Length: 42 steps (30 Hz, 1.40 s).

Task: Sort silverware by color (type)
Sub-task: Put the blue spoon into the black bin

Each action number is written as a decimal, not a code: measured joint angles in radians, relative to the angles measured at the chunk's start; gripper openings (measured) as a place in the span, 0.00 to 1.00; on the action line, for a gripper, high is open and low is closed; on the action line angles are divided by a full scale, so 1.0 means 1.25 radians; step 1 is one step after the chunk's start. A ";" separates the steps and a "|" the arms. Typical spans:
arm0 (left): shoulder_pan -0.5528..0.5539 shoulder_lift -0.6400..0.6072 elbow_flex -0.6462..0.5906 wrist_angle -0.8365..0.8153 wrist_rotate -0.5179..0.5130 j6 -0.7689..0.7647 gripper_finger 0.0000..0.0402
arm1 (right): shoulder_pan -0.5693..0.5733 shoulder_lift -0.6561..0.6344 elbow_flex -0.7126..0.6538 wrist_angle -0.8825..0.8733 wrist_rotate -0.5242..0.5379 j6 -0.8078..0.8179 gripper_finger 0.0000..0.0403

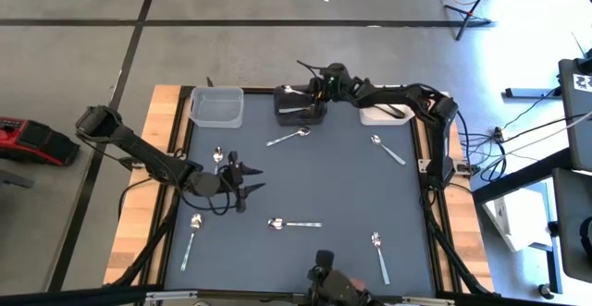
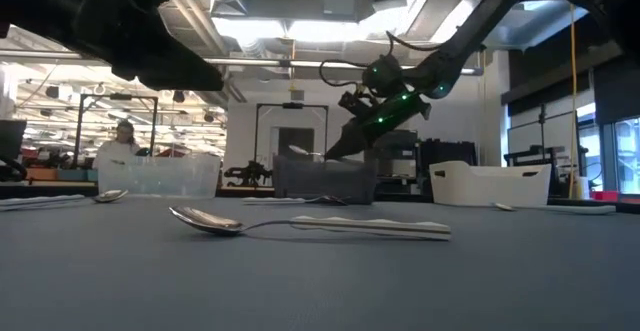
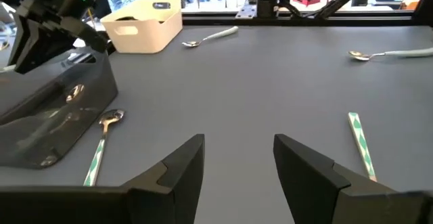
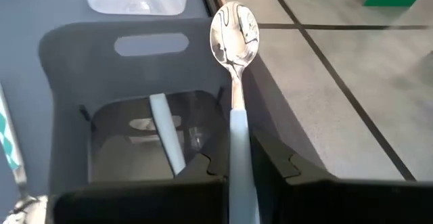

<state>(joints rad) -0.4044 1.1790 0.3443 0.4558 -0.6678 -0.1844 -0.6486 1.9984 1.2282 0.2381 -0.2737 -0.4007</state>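
My right gripper (image 1: 317, 88) hangs over the black bin (image 1: 301, 104) at the table's far edge, shut on a shiny silver spoon (image 4: 234, 34) with a pale handle. Another pale-handled spoon (image 4: 166, 136) lies inside that bin. My left gripper (image 3: 237, 163) is open and holds nothing, well above the table's left middle (image 1: 248, 178). Several spoons lie flat on the dark mat: (image 1: 289, 138), (image 1: 388, 149), (image 1: 218, 156), (image 1: 191, 237), (image 1: 294, 224), (image 1: 379, 255). The clear bin (image 1: 217, 105) and the white bin (image 1: 384, 112) flank the black one. My right gripper pinches the spoon's pale handle (image 4: 238, 132) between its two fingers (image 4: 277, 164). The spoon lies along the fingers, with its bowl (image 4: 234, 31) sticking out past the tips. It is lifted clear, above the black bin's wall (image 4: 135, 45).
The wooden table edges (image 1: 166, 112) frame the mat. A red tool (image 1: 32, 140) lies on the floor to the left. Cables and a stand (image 1: 518, 130) are off to the right. Open mat lies between the spoons at the centre (image 1: 333, 181).
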 joint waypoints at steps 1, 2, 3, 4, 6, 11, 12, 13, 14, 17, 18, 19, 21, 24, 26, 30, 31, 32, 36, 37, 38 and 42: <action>0.002 0.000 0.000 0.000 0.000 -0.005 0.43 | 0.004 0.000 0.000 0.000 0.000 0.000 0.10; 0.006 0.000 0.000 0.000 0.000 -0.009 0.43 | 0.007 0.000 0.000 -0.001 0.001 0.000 0.13; 0.009 0.000 0.000 -0.001 0.000 -0.012 0.43 | 0.009 0.000 0.000 -0.001 0.000 0.000 0.16; 0.011 0.000 0.000 -0.006 0.001 -0.016 0.43 | 0.013 0.000 0.000 0.000 0.001 -0.001 0.20; 0.014 0.000 0.000 -0.029 0.004 -0.031 0.43 | 0.018 -0.004 0.000 -0.003 0.032 -0.008 0.27; 0.028 -0.001 0.003 -0.110 0.006 -0.119 0.43 | 0.029 -0.069 0.000 -0.064 0.069 -0.020 0.40; 0.032 -0.001 0.011 -0.143 0.010 -0.143 0.43 | 0.036 -0.086 0.000 -0.083 0.050 -0.022 0.42; 0.036 -0.001 0.023 -0.184 0.018 -0.168 0.43 | 0.038 -0.102 0.000 -0.105 0.034 -0.025 0.43; 0.041 -0.001 0.039 -0.228 0.027 -0.194 0.43 | 0.043 -0.118 0.000 -0.131 0.016 -0.027 0.44; 0.051 -0.001 0.084 -0.358 0.040 -0.261 0.43 | 0.065 -0.158 0.000 -0.185 -0.030 -0.034 0.44; 0.053 -0.001 0.095 -0.388 0.041 -0.279 0.43 | 0.074 -0.168 0.000 -0.205 -0.044 -0.035 0.44; 0.054 -0.001 0.103 -0.409 0.041 -0.297 0.43 | 0.083 -0.174 0.000 -0.223 -0.056 -0.035 0.44; 0.053 -0.001 0.109 -0.423 0.041 -0.327 0.43 | 0.106 -0.180 0.000 -0.260 -0.071 -0.039 0.43; 0.044 0.000 0.109 -0.422 0.039 -0.348 0.43 | 0.146 -0.184 0.000 -0.306 -0.069 -0.052 0.42; 0.037 0.015 0.109 -0.406 0.024 -0.359 0.43 | 0.173 -0.185 0.000 -0.340 -0.069 -0.061 0.41; 0.023 0.051 0.109 -0.349 -0.030 -0.360 0.43 | 0.230 -0.186 -0.001 -0.375 -0.030 -0.064 0.40; 0.020 0.063 0.109 -0.332 -0.036 -0.354 0.43 | 0.242 -0.193 -0.001 -0.395 -0.013 -0.063 0.39; 0.017 0.078 0.109 -0.314 -0.039 -0.346 0.43 | 0.254 -0.198 -0.001 -0.412 0.003 -0.063 0.39; -0.002 0.147 0.109 -0.240 -0.039 -0.329 0.42 | 0.289 -0.234 -0.001 -0.483 0.028 -0.038 0.38; -0.008 0.166 0.109 -0.224 -0.039 -0.330 0.42 | 0.295 -0.242 -0.001 -0.505 0.027 -0.029 0.38; -0.014 0.186 0.109 -0.210 -0.042 -0.332 0.42 | 0.301 -0.249 -0.001 -0.528 0.027 -0.018 0.38; -0.038 0.247 0.109 -0.143 -0.042 -0.331 0.42 | 0.306 -0.295 -0.036 -0.574 0.019 0.031 0.38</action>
<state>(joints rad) -0.4525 1.4872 0.4801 0.2767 -0.7197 -0.5976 -0.2662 1.6299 1.1836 -0.4798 -0.2495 -0.3618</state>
